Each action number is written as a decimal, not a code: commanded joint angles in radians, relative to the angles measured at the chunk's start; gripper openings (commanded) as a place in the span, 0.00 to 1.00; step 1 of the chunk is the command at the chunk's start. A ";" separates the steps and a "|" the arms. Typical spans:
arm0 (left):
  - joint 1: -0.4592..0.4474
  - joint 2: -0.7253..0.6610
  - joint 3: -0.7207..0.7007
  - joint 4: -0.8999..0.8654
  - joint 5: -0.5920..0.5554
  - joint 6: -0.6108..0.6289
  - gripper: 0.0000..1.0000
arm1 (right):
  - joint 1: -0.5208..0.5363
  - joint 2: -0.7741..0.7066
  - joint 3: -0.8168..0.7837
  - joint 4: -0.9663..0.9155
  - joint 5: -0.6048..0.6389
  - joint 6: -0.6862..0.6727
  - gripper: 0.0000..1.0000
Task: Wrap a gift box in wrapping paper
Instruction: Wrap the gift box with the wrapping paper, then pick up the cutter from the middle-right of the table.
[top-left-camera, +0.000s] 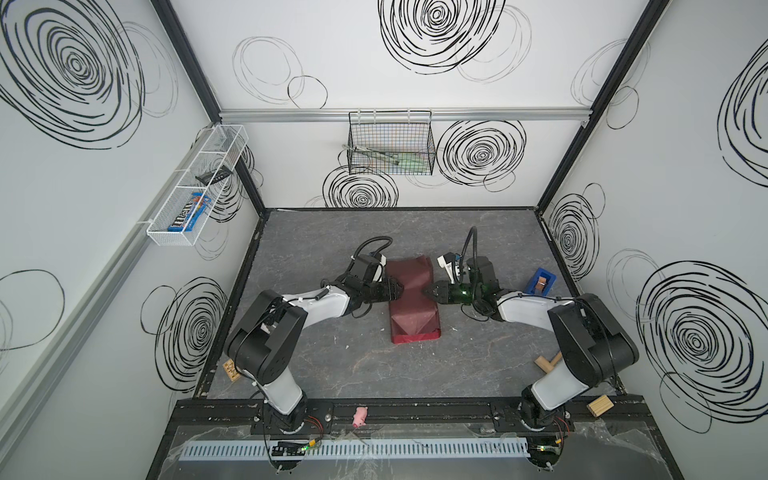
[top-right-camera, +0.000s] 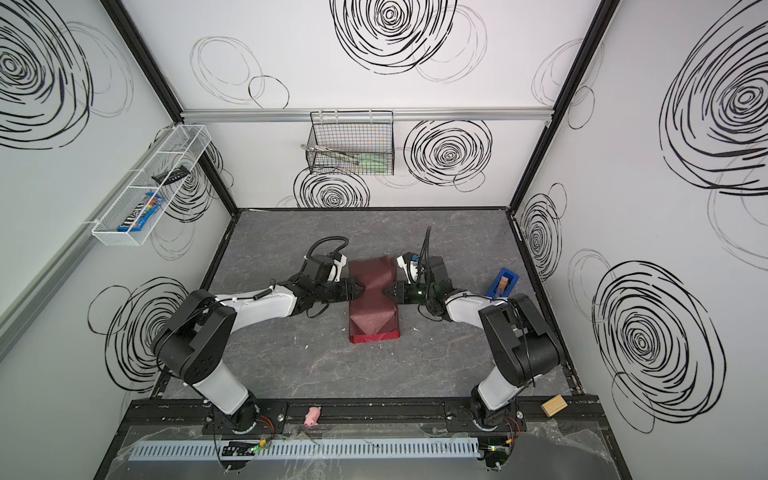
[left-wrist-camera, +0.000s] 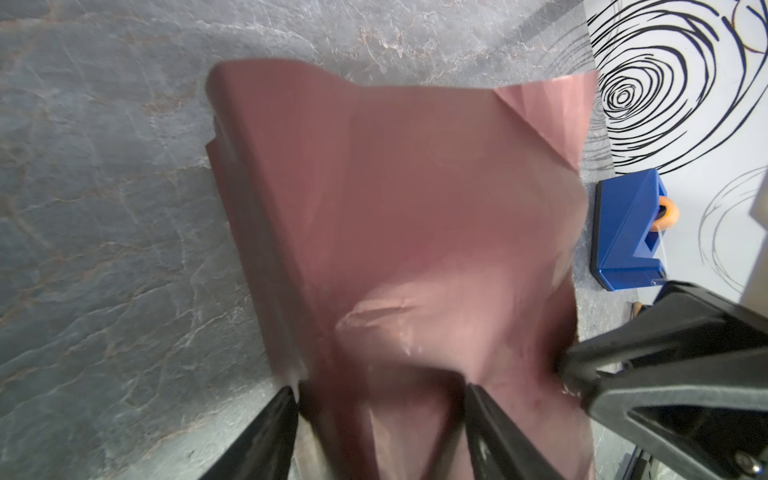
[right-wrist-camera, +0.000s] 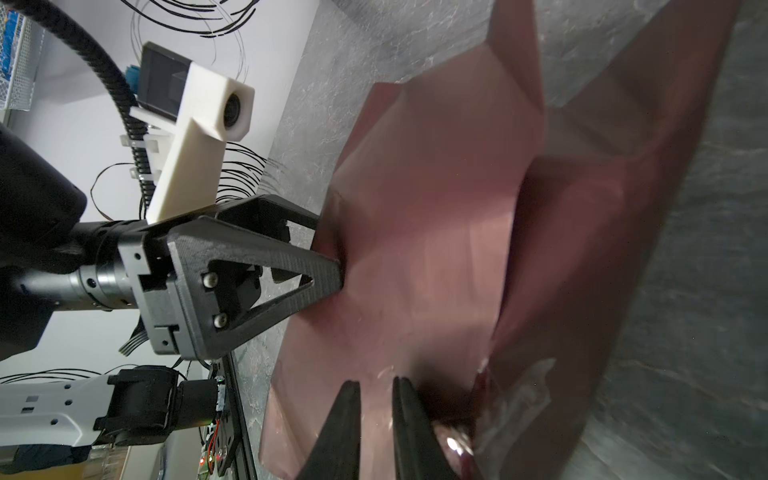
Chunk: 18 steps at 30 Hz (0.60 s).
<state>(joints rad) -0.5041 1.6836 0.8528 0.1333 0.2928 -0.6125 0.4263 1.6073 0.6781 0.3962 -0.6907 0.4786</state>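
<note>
Grey, marble-veined table (top-left-camera: 332, 365) fills the floor of a white booth scrawled with black spirals. At its middle lies the wrapping paper (top-left-camera: 411, 320), a long maroon strip, thin, satiny and creased, drawn in to a waist halfway along. No gift box shows in any view. I judge it sits under the paper, though exactly where I cannot tell.

The paper's near end is squared off, with a triangular fold and a glossy red upturned edge, while its far end flares loose. The wrap looks roughly half done, with closing the ends and taping yet to do.

Left of the paper's waist, the left gripper (top-left-camera: 400, 289) straddles a tuck with its jaws spread wide. Right of the waist, the right gripper (top-left-camera: 424, 291) shows only a narrow slit, and whether it pinches paper I cannot tell. Farther right of the paper stands a blocky blue plastic tape dispenser (top-left-camera: 540, 282).
</note>
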 joint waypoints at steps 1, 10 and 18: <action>-0.004 0.016 -0.023 -0.111 -0.067 0.022 0.67 | -0.042 -0.028 0.005 -0.037 0.002 0.007 0.23; -0.004 0.008 -0.025 -0.103 -0.061 0.016 0.67 | -0.286 -0.387 0.098 -0.504 0.370 0.029 1.00; -0.006 -0.004 -0.029 -0.095 -0.050 0.010 0.67 | -0.372 -0.402 0.300 -0.868 0.943 0.138 0.97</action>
<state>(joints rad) -0.5079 1.6791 0.8528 0.1299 0.2859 -0.6128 0.0559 1.1873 0.9218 -0.2558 -0.0284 0.5602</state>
